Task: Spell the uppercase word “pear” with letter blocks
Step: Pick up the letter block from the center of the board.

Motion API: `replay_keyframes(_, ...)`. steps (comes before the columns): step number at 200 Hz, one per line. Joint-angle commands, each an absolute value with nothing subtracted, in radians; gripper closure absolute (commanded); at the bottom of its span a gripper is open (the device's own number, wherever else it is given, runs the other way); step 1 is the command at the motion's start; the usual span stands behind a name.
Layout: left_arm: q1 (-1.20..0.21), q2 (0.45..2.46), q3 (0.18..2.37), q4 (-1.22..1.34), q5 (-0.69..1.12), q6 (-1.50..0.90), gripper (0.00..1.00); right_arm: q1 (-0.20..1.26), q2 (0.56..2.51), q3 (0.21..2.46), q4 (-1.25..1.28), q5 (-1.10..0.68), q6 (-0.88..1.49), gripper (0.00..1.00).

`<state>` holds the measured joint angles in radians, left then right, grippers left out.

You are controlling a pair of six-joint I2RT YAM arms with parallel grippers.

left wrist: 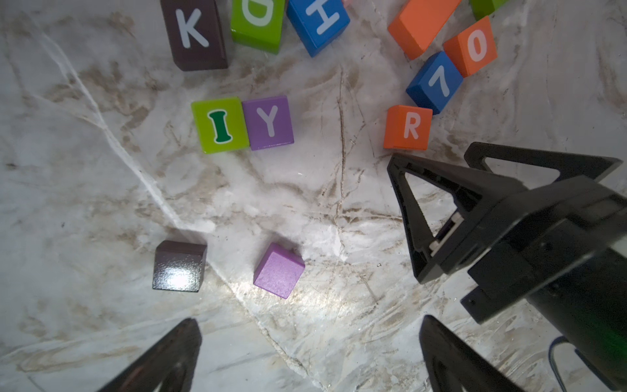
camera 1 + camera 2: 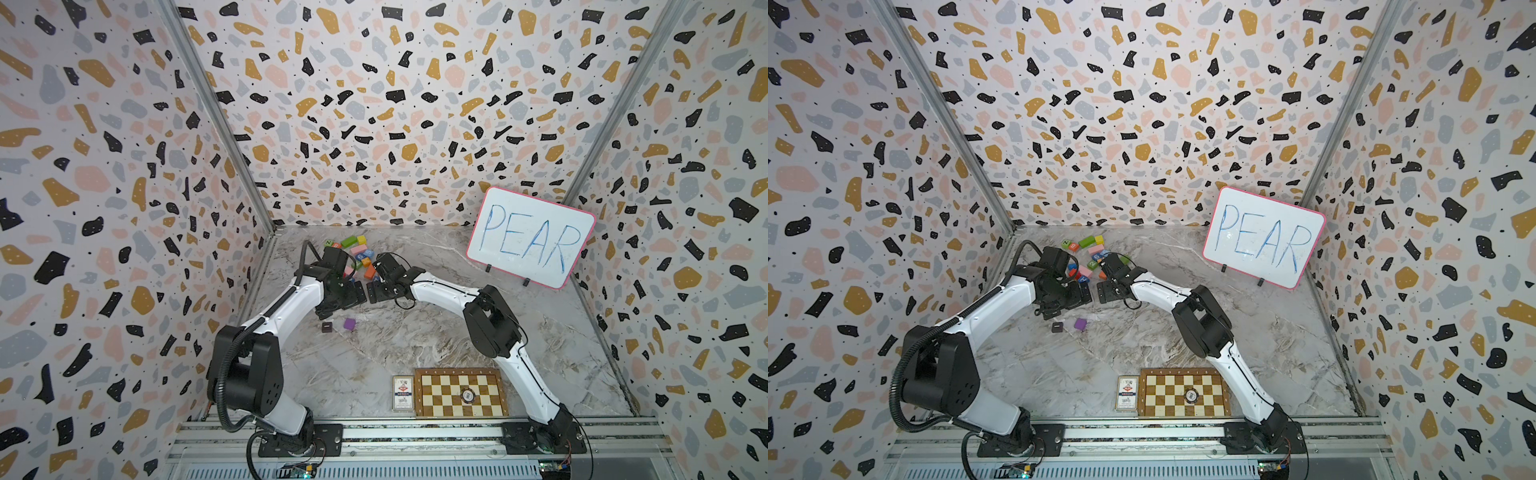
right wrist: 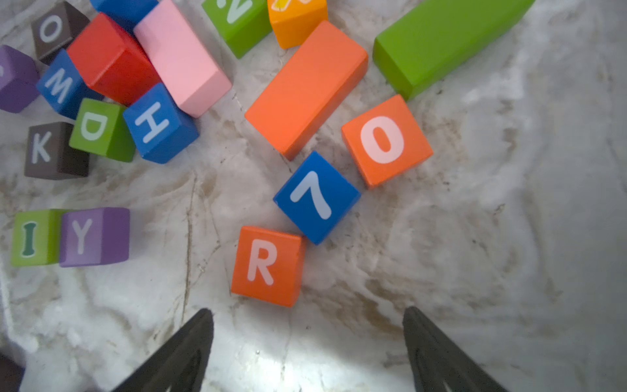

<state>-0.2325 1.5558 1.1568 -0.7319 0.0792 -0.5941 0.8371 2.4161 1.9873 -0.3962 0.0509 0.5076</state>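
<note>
Barely begun: one dark block [image 1: 179,266] sits nearer me on the tabletop [image 1: 305,203], beside a plain purple cube [image 1: 279,269] (glare hides the dark one's letter, probably P). E and A I cannot spot. The R block [image 3: 268,266] lies face-up at the near edge of the pile [image 3: 176,61], a cube with no long axis, letter-head pointing far. My left fingers [image 1: 163,359] and right fingers [image 3: 437,353] stand apart, empty.

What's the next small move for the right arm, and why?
Probably ease the right gripper forward and down to straddle the orange R block. Its jaws are open and empty, the R lies face up just ahead of them, and PEAR needs it. The blue 7 block touches one corner of the R, so close across the free sides.
</note>
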Motion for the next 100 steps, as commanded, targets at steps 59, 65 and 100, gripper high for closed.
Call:
replay_keyframes(59,-0.227,1.527,1.192,-0.728,0.201,-0.573,0.01,0.831,2.355,1.981,-0.393,0.005,0.487,0.11)
replay_keyframes(65,-0.227,1.525,1.191,-0.727,0.200,-0.571,0.01,0.831,2.353,1.978,-0.390,0.001,0.489,0.11)
replay_keyframes(100,-0.220,1.517,1.188,-0.719,0.206,-0.561,0.01,0.833,2.353,1.976,-0.381,0.000,0.506,0.12)
